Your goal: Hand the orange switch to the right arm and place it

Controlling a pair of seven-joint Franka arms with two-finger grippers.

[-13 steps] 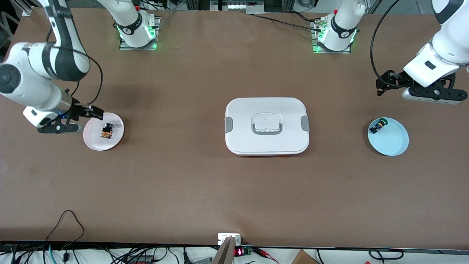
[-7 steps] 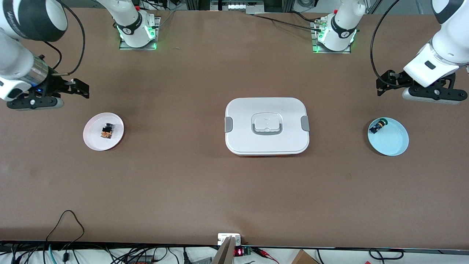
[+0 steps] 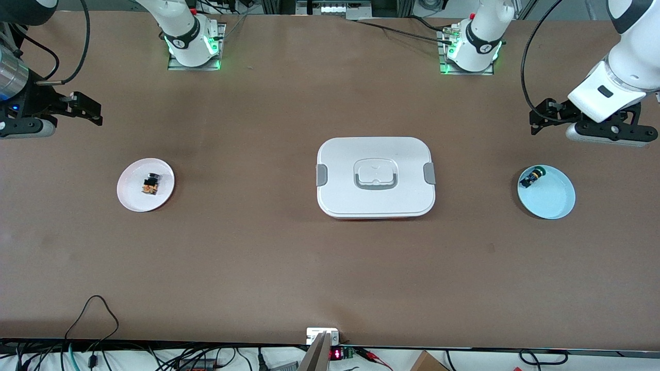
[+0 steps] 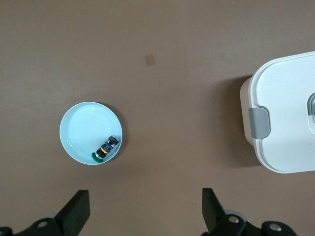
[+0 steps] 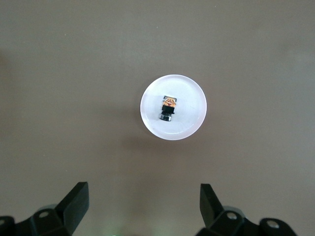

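The orange switch [image 3: 150,184] lies on its side on a small pink plate [image 3: 131,198] toward the right arm's end of the table. The right wrist view shows the switch [image 5: 168,108] in the middle of that plate [image 5: 189,105]. My right gripper [image 3: 77,111] hangs open and empty over bare table at that end, well apart from the plate; its fingers spread wide around nothing [image 5: 142,196]. My left gripper [image 3: 546,121] is open and empty over bare table beside a light-blue plate, with its fingers wide apart [image 4: 145,201].
A light-blue plate [image 3: 554,198] toward the left arm's end holds a small green-capped switch [image 3: 532,178], which the left wrist view also shows [image 4: 105,150]. A white lidded box [image 3: 376,178] with grey latches sits mid-table. Cables lie along the table edge nearest the front camera.
My right gripper has lifted away from the pink plate and moved toward the table's edge, leaving the orange switch on the plate. The left arm has not moved.
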